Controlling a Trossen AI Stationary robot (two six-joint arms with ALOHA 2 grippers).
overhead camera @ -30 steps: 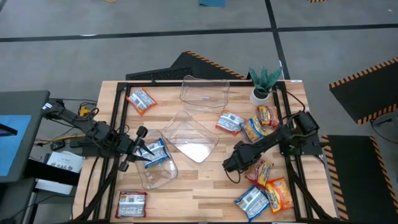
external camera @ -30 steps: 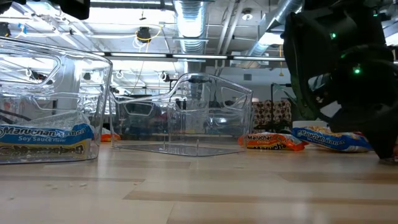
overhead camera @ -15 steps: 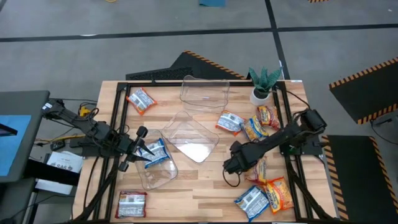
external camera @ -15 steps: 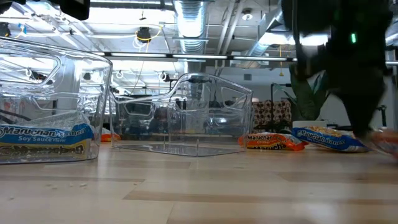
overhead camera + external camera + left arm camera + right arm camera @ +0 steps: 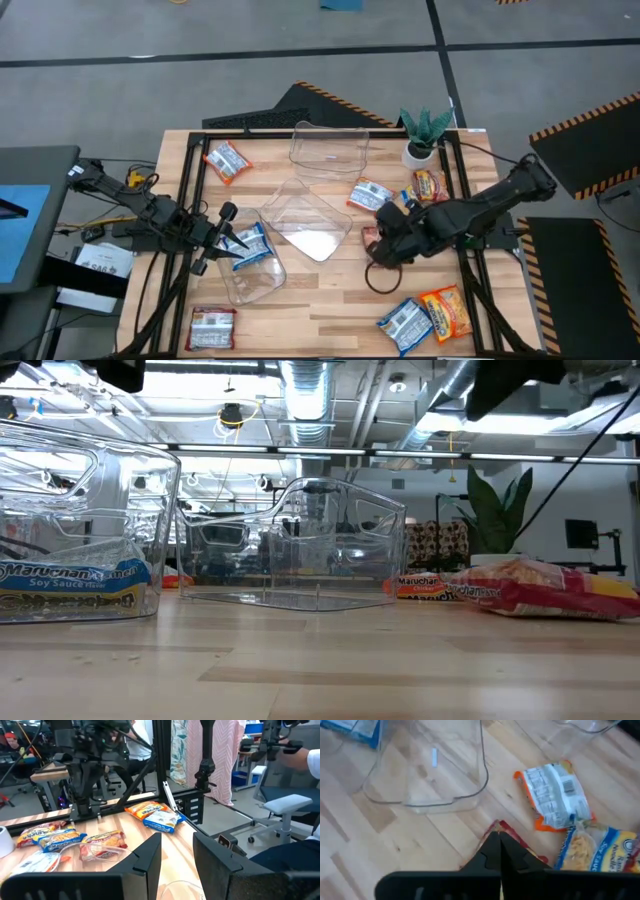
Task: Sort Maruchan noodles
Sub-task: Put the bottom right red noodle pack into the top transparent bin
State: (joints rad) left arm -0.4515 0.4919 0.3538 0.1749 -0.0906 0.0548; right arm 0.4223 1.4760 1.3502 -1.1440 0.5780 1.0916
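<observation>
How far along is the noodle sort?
Done: one blue packet sits in the near-left bin, by the open left gripper. In hand: nothing; the right gripper is shut high above a red packet near mid-table. Left: at least seven loose packets; the other two bins look empty.

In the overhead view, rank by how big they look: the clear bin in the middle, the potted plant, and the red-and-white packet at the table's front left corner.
1. Clear middle bin, clearly largest.
2. Potted plant and red-and-white packet look about alike; the plant stands taller, nearer the camera, so I won't rank those two.
</observation>
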